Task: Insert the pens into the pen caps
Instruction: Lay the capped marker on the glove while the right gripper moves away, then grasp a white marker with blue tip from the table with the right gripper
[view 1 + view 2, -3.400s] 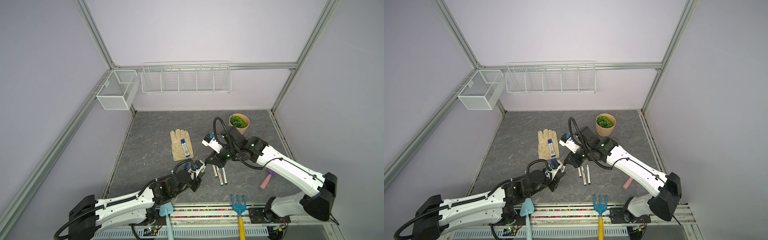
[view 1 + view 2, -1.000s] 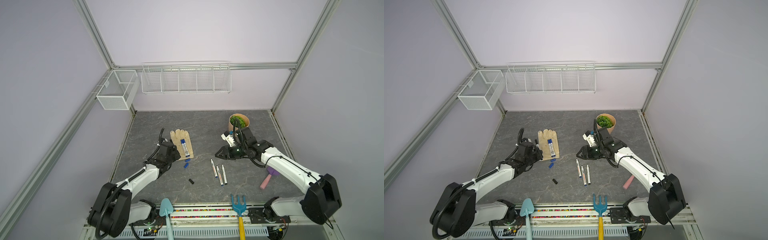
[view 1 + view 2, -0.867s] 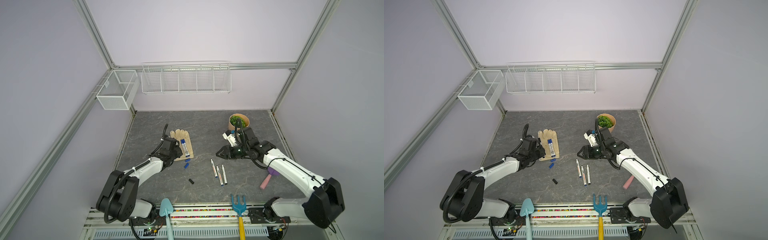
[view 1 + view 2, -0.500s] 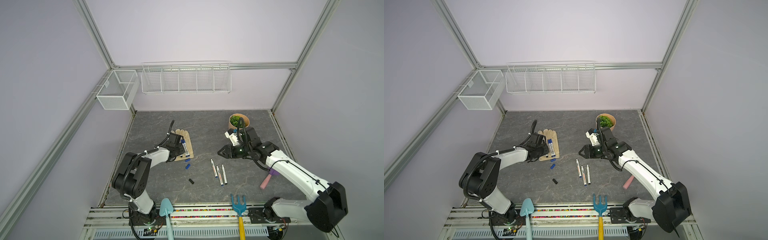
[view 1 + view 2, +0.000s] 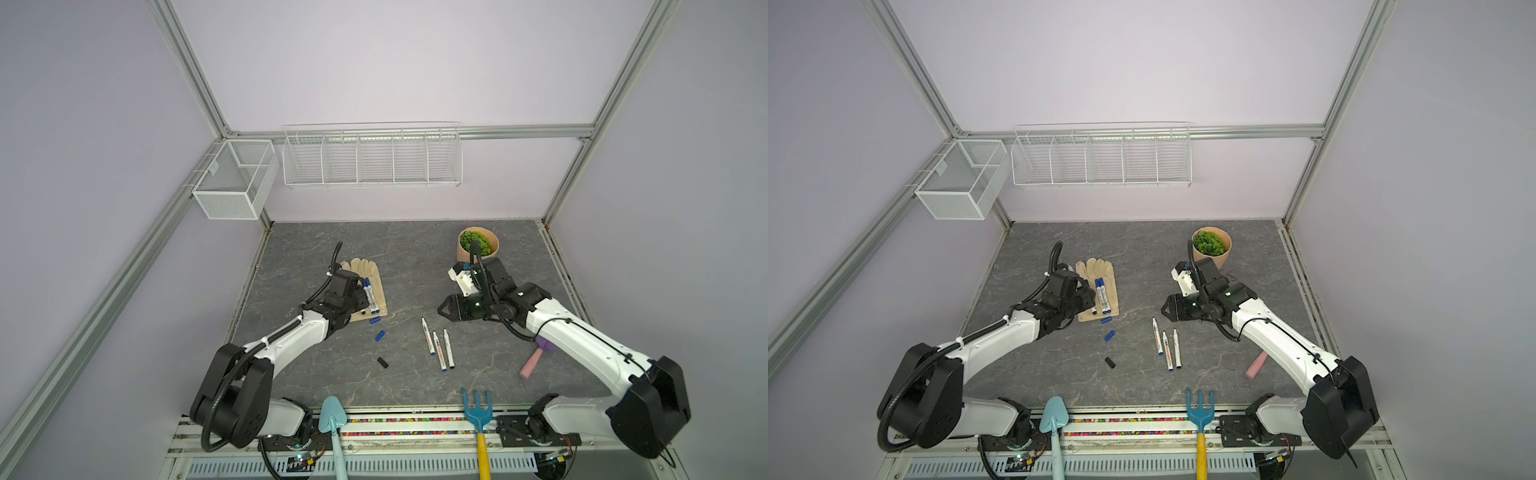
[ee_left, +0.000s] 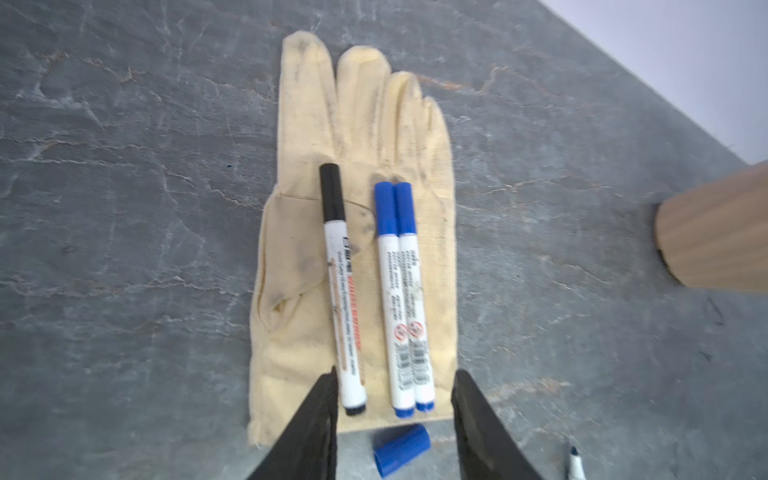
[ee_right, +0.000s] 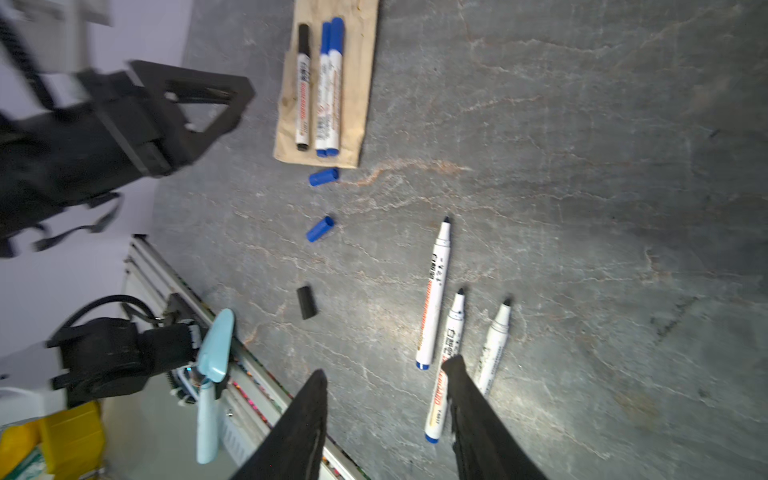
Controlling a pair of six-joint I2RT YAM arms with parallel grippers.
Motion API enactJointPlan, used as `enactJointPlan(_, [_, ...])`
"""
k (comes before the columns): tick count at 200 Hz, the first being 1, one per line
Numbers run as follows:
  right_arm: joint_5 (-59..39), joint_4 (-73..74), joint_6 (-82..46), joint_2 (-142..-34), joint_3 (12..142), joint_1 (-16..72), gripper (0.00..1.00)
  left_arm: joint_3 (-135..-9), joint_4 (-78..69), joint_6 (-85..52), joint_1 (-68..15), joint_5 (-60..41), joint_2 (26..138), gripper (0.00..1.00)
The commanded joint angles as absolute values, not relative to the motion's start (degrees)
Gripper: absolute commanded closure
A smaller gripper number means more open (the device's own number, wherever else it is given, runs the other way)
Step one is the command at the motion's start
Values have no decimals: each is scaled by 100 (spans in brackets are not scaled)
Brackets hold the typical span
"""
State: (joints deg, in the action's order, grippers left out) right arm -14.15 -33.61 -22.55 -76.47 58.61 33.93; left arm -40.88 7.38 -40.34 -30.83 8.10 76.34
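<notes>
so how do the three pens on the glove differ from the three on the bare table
The pens on the glove are capped, one black and two blue; the pens on the table are uncapped, tips bare. The pens on the glove rest on the tan glove; the pens on the table lie straight on the grey tabletop. Both sets have white printed barrels and lie flat, roughly parallel.

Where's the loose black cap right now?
In both top views the black cap lies loose on the table, just left of the three uncapped pens.
</notes>
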Motion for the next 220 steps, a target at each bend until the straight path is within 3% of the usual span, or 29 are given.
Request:
enactJointPlan(1, [-647, -3765, -2007, -7996, 5941, 3724, 51, -3570, 703, -4965, -3740, 1577, 7137, 54])
enactJointPlan(41, [-193, -3949, -1897, -8805, 6337, 4088, 52, -2804, 449, -6047, -4782, 2434, 6514, 48])
enactJointPlan(90, [-262, -3846, -1843, -9907, 6941, 4254, 54, -3319, 1442, -5988, -5018, 2656, 6830, 45])
enactJointPlan(177, [1100, -4312, -1614, -11435, 7622, 4883, 59, -2924, 1322, -6618, -5024, 2589, 6637, 45])
enactJointPlan(220, [1040, -3872, -1534, -11399, 7437, 5010, 79, -2988, 1222, -6402, -5053, 2489, 6676, 45])
